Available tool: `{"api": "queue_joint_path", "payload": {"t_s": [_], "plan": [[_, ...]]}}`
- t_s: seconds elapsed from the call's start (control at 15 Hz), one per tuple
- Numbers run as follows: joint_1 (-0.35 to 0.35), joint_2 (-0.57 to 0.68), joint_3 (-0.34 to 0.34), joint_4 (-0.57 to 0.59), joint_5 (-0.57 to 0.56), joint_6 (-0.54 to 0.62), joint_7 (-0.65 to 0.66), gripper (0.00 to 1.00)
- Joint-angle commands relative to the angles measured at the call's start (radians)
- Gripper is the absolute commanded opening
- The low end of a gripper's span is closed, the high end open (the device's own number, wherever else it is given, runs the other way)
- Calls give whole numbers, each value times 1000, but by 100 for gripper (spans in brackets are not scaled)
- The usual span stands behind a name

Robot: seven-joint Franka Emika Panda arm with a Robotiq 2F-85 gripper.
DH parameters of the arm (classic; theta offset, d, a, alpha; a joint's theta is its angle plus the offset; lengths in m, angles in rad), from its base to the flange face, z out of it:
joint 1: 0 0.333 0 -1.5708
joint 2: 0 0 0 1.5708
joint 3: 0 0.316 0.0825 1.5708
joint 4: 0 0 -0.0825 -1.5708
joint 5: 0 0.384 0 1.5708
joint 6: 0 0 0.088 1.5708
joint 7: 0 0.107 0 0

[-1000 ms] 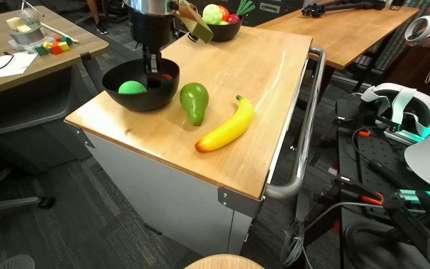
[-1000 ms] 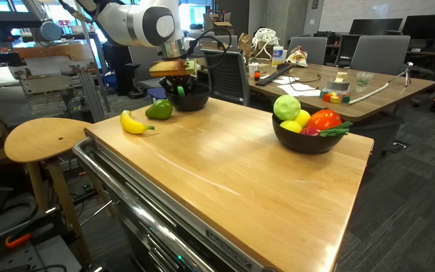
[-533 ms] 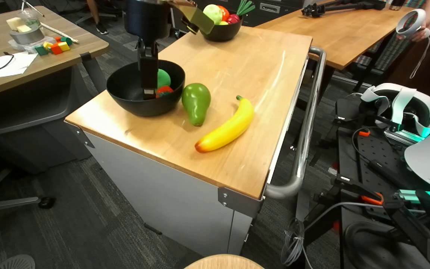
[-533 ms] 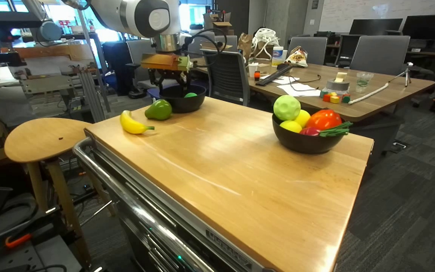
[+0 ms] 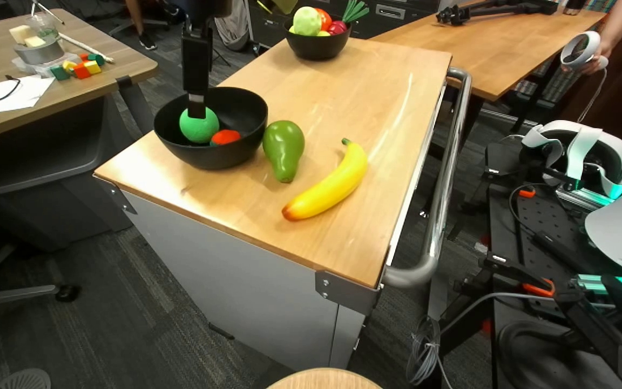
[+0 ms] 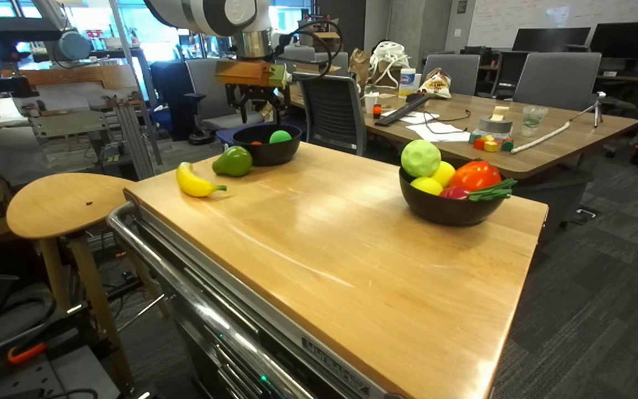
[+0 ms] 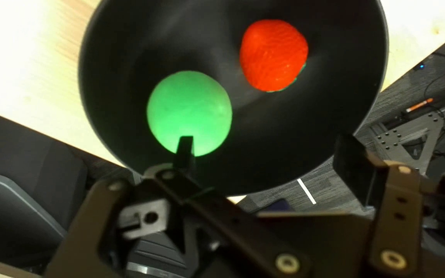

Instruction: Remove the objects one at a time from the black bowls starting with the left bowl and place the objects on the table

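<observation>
A black bowl [image 5: 215,156] near the table's corner holds a green ball [image 7: 189,110] and a red fruit [image 7: 273,56] with green at its edge. The two lie apart on the bowl's floor in the wrist view. Above this bowl hangs my gripper [image 7: 267,151], its jaws wide apart with nothing between them. One finger overlaps the ball's lower edge in the wrist view; an exterior view shows both fingertips over the rim [image 6: 261,115]. At the table's far end in an exterior view, another black bowl [image 6: 452,213] carries a pale green ball [image 6: 421,158], yellow fruits, a red-orange vegetable [image 6: 475,176] and green stalks.
On the wooden table [image 5: 343,97], a green avocado [image 5: 284,148] lies close beside the nearer bowl, and a yellow banana [image 5: 328,186] lies past it. A metal rail [image 5: 443,178] runs along one table edge. A round stool [image 6: 67,202] stands off the table's end.
My gripper has opened and risen out of the bowl. The green ball has shifted about inside the bowl and now shows more fully, as does the red fruit. The avocado and banana lie nearly as before.
</observation>
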Motion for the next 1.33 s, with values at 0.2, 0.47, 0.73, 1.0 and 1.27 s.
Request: {"api": "queue_joint_path", "payload": {"t_s": [0.2, 0.47, 0.73, 1.0, 1.27], "plan": [[10, 50, -40, 58, -28, 8, 10, 88], [16, 97, -52, 88, -52, 21, 26, 85], [26, 151, -53, 130, -72, 43, 37, 87], [36, 198, -60, 163, -103, 51, 59, 53], [39, 211, -62, 174, -124, 51, 69, 31]]}}
